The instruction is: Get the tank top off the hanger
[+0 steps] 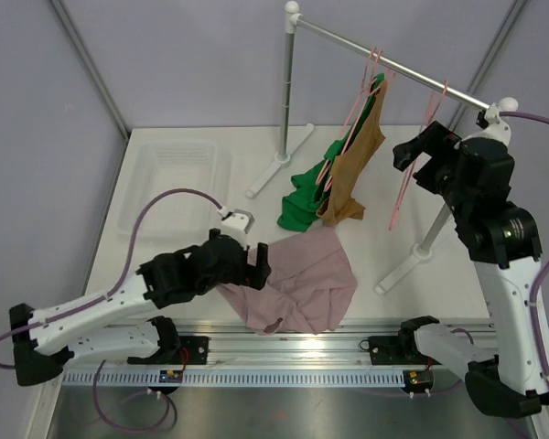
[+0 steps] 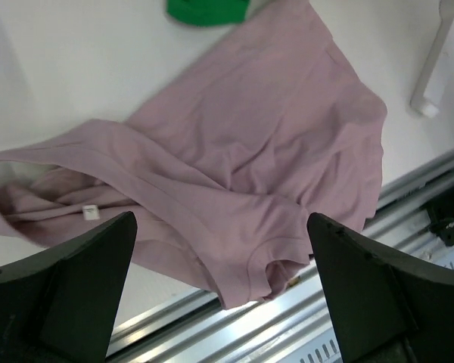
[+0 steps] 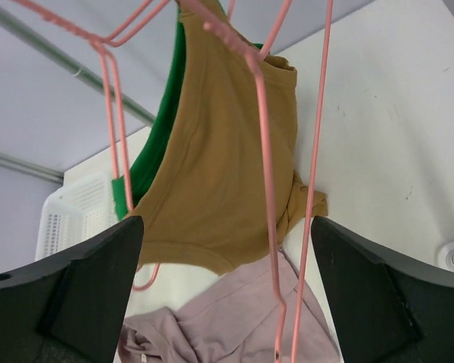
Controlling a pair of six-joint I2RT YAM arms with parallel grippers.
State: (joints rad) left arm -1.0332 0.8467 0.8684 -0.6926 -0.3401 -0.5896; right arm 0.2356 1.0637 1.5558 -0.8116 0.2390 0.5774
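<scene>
Snagging worries us most: the right gripper [image 1: 407, 155] hangs with its jaws spread wide just beside the empty pink wire hanger [image 1: 404, 183]. Any sideways pull-away could hook the thin wire, swing it along the silver metal rail [image 1: 384, 59], or knock it into the neighbouring hanger carrying the tan tank top [image 1: 357, 165]. The mauve cotton tank top [image 1: 302, 279] lies crumpled on the white table [image 1: 366, 238] near its front edge, free of any hanger, so we judge the removal done. The left gripper [image 1: 254, 261] hovers well above it, fingers wide apart and holding nothing. If it drops and closes while retreating, we risk catching a fold and dragging the cloth over the edge onto the aluminium track [image 1: 293, 352].
</scene>
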